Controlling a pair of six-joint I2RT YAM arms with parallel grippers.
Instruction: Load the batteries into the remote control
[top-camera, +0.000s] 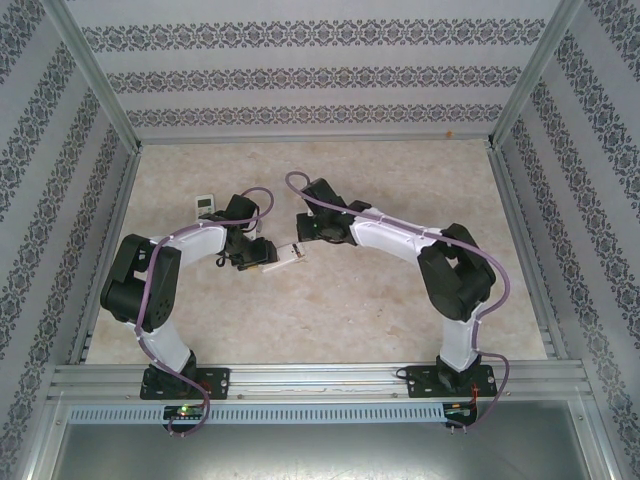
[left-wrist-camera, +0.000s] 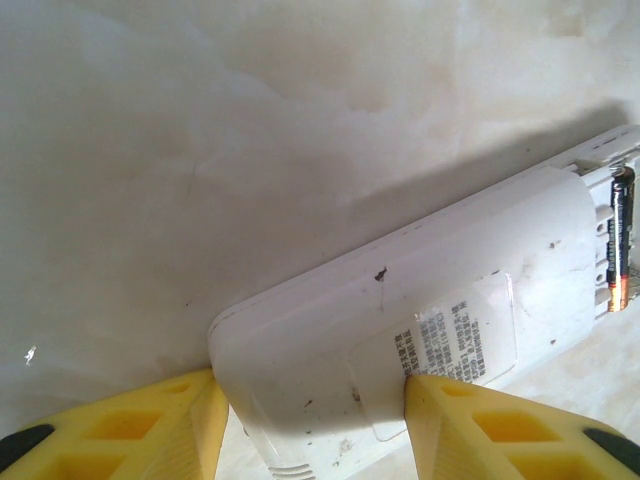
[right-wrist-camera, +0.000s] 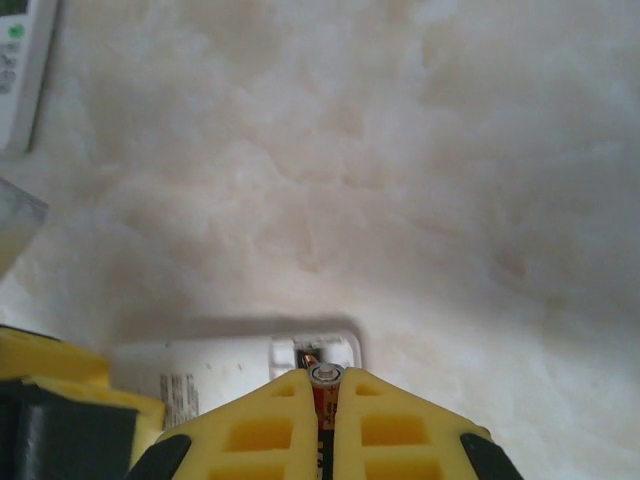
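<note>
A white remote control (left-wrist-camera: 420, 330) lies back-up, its near end clamped between my left gripper's (left-wrist-camera: 310, 425) yellow fingers (left-wrist-camera: 150, 430). Its open battery bay at the far end holds one dark, copper-tinted battery (left-wrist-camera: 621, 235). My right gripper (right-wrist-camera: 325, 392) is shut on a second battery (right-wrist-camera: 326, 377), metal tip forward, hovering up behind the remote's open bay (right-wrist-camera: 315, 350). From above, the remote (top-camera: 288, 254) sits mid-table between the left gripper (top-camera: 255, 255) and the right gripper (top-camera: 305, 235).
A second white remote (top-camera: 206, 207) with a small screen lies face-up behind the left arm, and its edge (right-wrist-camera: 20, 70) shows at the top left of the right wrist view. The beige marbled tabletop (top-camera: 400, 300) is fenced by patterned walls.
</note>
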